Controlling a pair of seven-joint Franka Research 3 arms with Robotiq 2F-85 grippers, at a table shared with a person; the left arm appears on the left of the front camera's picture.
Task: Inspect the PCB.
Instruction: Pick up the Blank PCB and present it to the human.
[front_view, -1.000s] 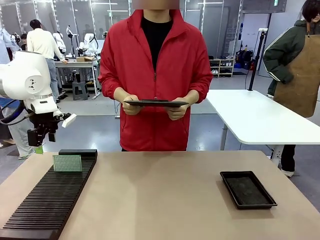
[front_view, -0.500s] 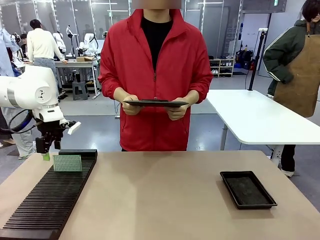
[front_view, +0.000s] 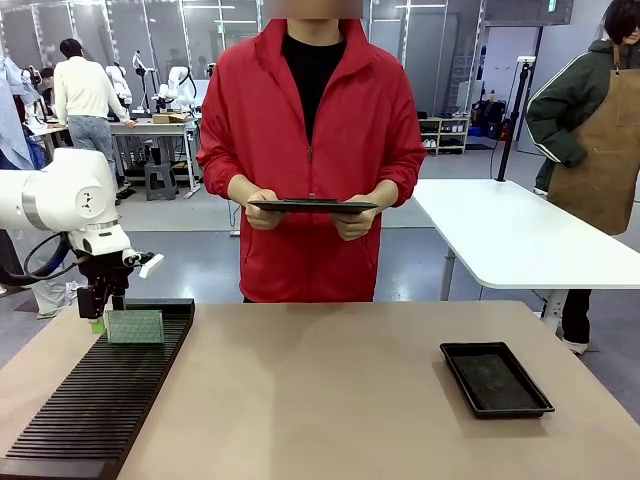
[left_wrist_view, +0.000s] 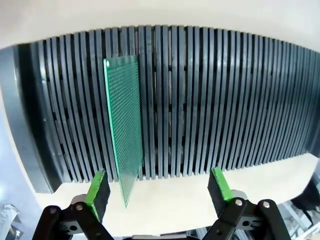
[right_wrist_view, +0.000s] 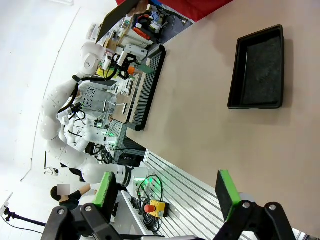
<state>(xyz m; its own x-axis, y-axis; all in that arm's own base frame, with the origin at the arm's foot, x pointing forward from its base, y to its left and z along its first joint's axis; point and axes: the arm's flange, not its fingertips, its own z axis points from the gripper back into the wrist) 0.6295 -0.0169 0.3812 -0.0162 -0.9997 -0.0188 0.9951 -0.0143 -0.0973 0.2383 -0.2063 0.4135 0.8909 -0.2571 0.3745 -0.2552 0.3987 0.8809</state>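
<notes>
Beige tabletop (front_view: 330, 400) takes up the lower half of the front view, and we can read several things on it only in part. At lower left the black rack (front_view: 90, 410) runs off the bottom edge, so its near end is cut off, and its ribs are too fine for us to count. The person (front_view: 310, 120) at the far side holds a thin black tablet or clipboard edge-on in both hands, so we cannot see its face. The left arm (front_view: 60, 200) is cut off by the left edge. The PCB (front_view: 135, 326) stands on edge in a slot near the rack's far end, at middle left of the frame. The left gripper (left_wrist_view: 159, 189) is spread wide and holds nothing; in its wrist view the board shows between the 2 green pads, nearer the one at lower left, with a gap to each. From the front, we cannot tell whether a pad touches the board's left edge. The right gripper (right_wrist_view: 165, 192) also gapes wide and empty, high over the table. We count 1 PCB, 1 rack, 1 tray (front_view: 495, 378), lying flat at lower right, and 2 grippers.
</notes>
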